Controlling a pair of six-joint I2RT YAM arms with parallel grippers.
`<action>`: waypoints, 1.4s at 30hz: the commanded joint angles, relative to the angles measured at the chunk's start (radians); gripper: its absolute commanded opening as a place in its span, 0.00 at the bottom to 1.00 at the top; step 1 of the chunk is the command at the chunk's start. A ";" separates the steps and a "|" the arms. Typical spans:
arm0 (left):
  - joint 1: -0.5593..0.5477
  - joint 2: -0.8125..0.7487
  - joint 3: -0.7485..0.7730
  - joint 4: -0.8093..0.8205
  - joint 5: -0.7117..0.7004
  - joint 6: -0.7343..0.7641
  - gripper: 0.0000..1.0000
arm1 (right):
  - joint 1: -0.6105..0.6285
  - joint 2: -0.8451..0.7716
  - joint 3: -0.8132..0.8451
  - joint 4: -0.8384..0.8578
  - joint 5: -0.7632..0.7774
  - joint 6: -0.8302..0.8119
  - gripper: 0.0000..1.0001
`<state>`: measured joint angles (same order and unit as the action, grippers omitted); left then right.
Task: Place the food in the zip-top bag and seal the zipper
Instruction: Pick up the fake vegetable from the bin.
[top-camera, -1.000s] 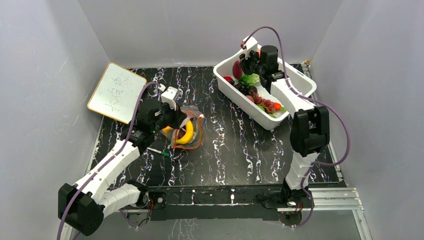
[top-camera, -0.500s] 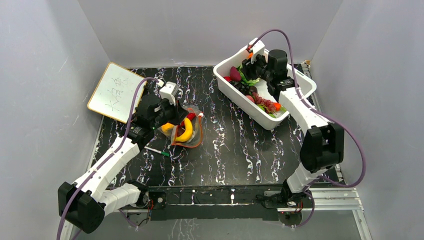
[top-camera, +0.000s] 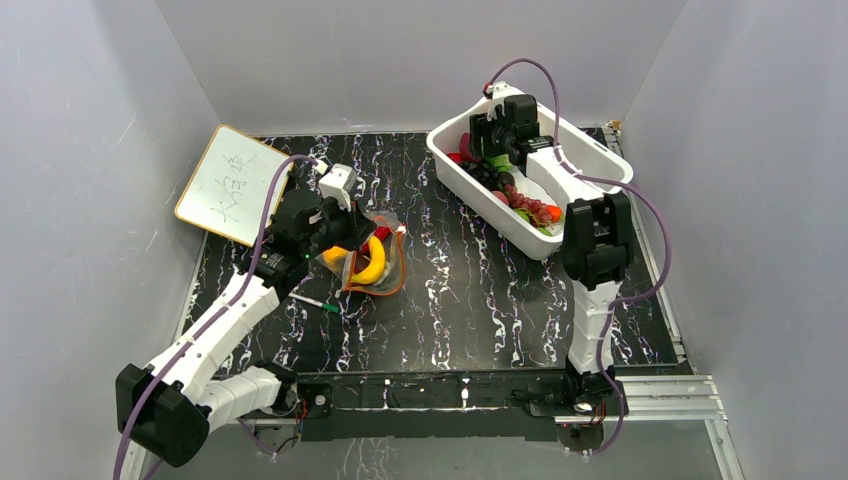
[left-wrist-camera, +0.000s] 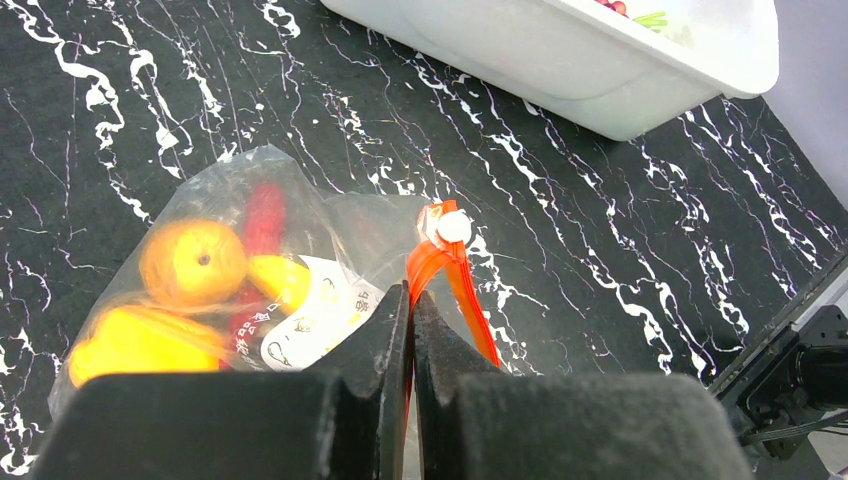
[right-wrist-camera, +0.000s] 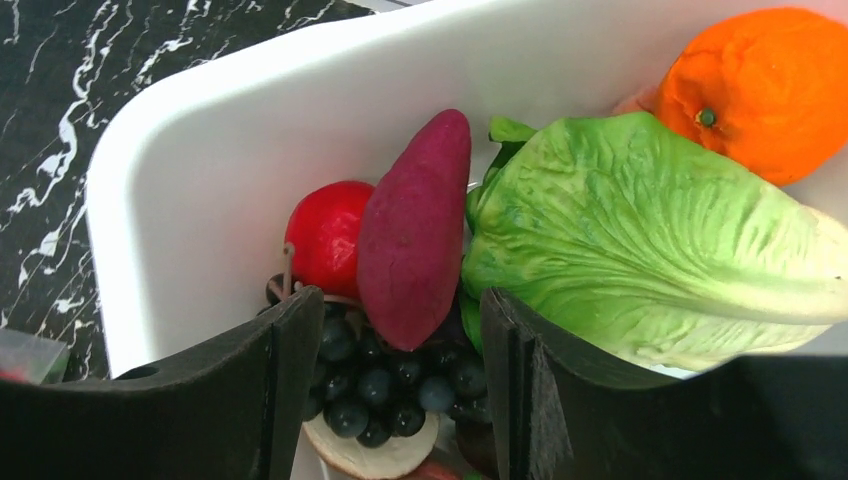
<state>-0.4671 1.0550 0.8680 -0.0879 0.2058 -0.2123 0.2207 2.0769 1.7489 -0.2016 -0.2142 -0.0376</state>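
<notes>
Nearest the bases, the left gripper (left-wrist-camera: 409, 300) had its jaws pinched tight on the zipper (left-wrist-camera: 468, 295), close to the white slider (left-wrist-camera: 453, 227). It probably nipped some of the film as well, though the fingers hid that. The bag (left-wrist-camera: 335, 225) lay on the table (left-wrist-camera: 600, 260) left of centre. It already held some food: an orange (left-wrist-camera: 192, 262), a yellow piece (left-wrist-camera: 280, 280) and a red one (left-wrist-camera: 264, 215).

The bag looked light, limp and slick, so it would likely slide or fold if pushed. The stiffer zipper seemed the best place to hold it, to keep the mouth up and open.

Farther off, the right gripper (right-wrist-camera: 400, 300) hung in the tub (right-wrist-camera: 200, 170) with its jaws wide apart and holding nothing. They straddled a purple piece (right-wrist-camera: 415, 220) that lay on dark grapes (right-wrist-camera: 400, 385), beside a red ball (right-wrist-camera: 325, 235) and lettuce (right-wrist-camera: 640, 250).

The purple piece looked hard, glossy and light. A grip across its thick middle would probably hold best, since its tapered ends could squirt out.
</notes>
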 joint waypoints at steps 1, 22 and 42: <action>-0.002 -0.029 0.007 0.006 -0.007 0.016 0.00 | 0.000 0.039 0.110 -0.009 0.060 0.115 0.57; -0.002 -0.047 -0.030 0.031 0.002 0.022 0.00 | 0.020 0.156 0.162 0.016 0.073 0.167 0.57; -0.003 -0.073 -0.013 0.012 0.000 0.018 0.00 | 0.019 -0.042 -0.011 0.068 0.103 0.079 0.22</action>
<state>-0.4671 1.0218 0.8394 -0.0875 0.2031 -0.1982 0.2363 2.1635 1.7691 -0.2050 -0.1360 0.0818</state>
